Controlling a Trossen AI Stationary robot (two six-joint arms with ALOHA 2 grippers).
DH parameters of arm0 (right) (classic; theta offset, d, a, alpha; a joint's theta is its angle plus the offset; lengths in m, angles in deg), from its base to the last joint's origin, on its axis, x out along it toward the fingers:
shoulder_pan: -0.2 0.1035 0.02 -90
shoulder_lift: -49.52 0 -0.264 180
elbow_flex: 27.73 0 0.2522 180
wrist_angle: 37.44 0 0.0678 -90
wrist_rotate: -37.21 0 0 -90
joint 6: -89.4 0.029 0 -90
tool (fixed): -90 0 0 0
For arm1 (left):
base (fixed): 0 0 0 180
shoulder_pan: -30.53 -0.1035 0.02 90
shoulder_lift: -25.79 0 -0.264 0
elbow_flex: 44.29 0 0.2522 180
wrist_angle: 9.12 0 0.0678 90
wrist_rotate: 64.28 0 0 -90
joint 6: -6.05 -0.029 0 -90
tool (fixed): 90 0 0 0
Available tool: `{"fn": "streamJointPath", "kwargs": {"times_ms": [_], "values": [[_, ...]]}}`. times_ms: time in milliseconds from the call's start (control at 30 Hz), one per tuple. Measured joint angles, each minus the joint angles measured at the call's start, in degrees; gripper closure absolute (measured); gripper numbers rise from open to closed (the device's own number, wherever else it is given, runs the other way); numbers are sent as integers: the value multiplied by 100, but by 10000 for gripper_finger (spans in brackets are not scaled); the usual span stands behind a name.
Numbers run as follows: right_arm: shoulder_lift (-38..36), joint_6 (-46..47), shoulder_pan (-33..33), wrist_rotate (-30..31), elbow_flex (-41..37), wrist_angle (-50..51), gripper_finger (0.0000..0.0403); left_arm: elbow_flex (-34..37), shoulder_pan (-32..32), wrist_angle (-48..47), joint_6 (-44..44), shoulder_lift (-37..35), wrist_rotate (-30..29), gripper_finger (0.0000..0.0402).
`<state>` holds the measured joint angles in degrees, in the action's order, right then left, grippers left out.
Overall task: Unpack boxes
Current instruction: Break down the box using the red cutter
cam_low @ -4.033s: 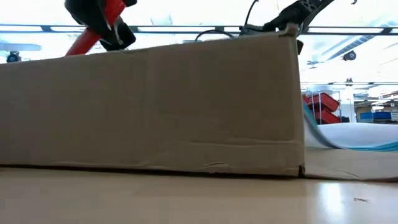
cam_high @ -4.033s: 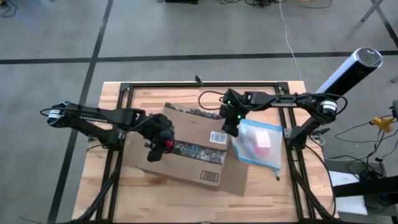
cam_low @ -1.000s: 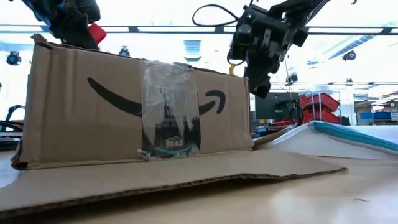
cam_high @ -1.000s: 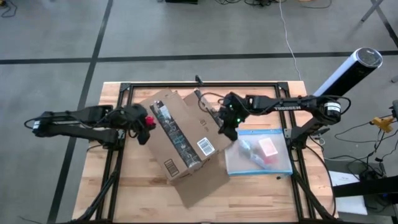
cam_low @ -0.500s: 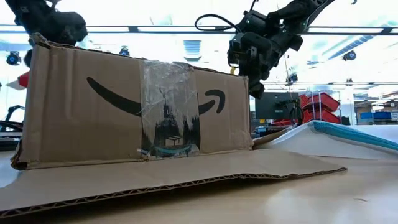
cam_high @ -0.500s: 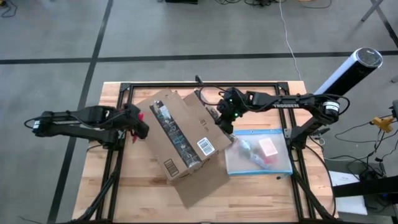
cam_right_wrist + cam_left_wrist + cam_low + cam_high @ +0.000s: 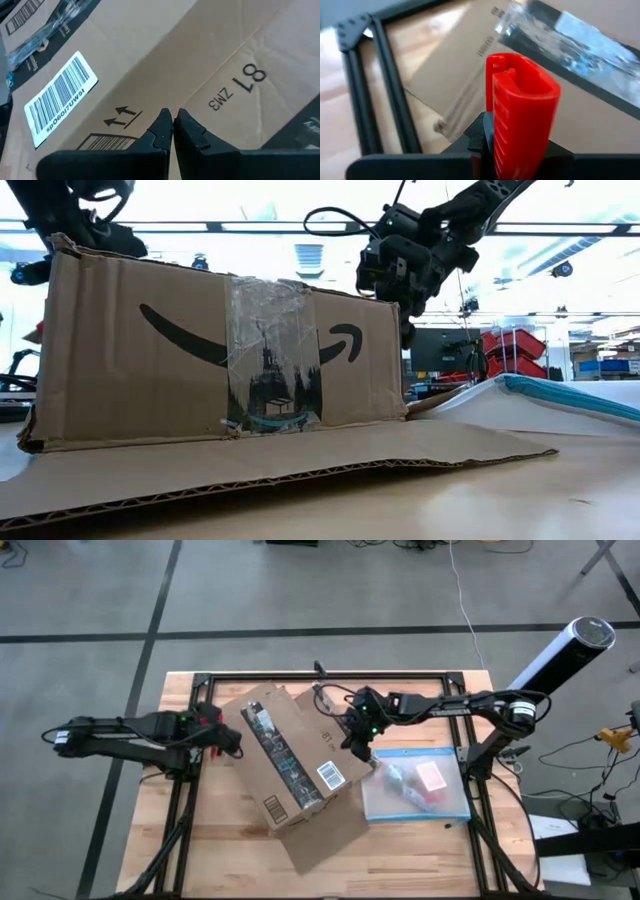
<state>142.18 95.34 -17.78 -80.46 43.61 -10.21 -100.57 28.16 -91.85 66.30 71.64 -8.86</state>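
The brown cardboard box (image 7: 290, 765) stands at the table's middle, turned askew, with one flap (image 7: 250, 465) lying flat on the table toward the near edge. Clear tape (image 7: 270, 350) runs over it, and a barcode label (image 7: 60, 97) is on its top. My left gripper (image 7: 222, 737) is just left of the box's far-left corner, shut on a small red tool (image 7: 520, 112). My right gripper (image 7: 173, 119) is shut and hovers over the box's right edge, near its far-right corner (image 7: 395, 305). My left gripper pinches the red tool's back end (image 7: 512, 155) between its two fingers. The tool sits crosswise in the fingers, one end up toward the wrist camera, clear of the table. Of my right gripper, I cannot tell whether the shut fingertips (image 7: 162, 125) touch the cardboard beneath them.
A clear pouch with a blue edge (image 7: 415, 785) lies on the table right of the box, with small items inside. A black metal frame (image 7: 320, 678) runs round the tabletop. Bare wood (image 7: 220, 860) shows near the front edge.
My left gripper has drawn back a little toward the table's left edge with the red tool. My right gripper has crept toward the box's far-right corner. The box has been turned on the table.
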Motion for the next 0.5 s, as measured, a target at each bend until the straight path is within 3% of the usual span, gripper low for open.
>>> {"fn": "streamJointPath", "kwargs": {"times_ms": [167, 500], "values": [[92, 28, 171, -321, 0, -156, 403, 26, 0, 290, 36, 269, -646, 372], [112, 164, 880, -737, 0, -252, 403, 32, 0, 1207, -393, 744, -923, 372]]}}
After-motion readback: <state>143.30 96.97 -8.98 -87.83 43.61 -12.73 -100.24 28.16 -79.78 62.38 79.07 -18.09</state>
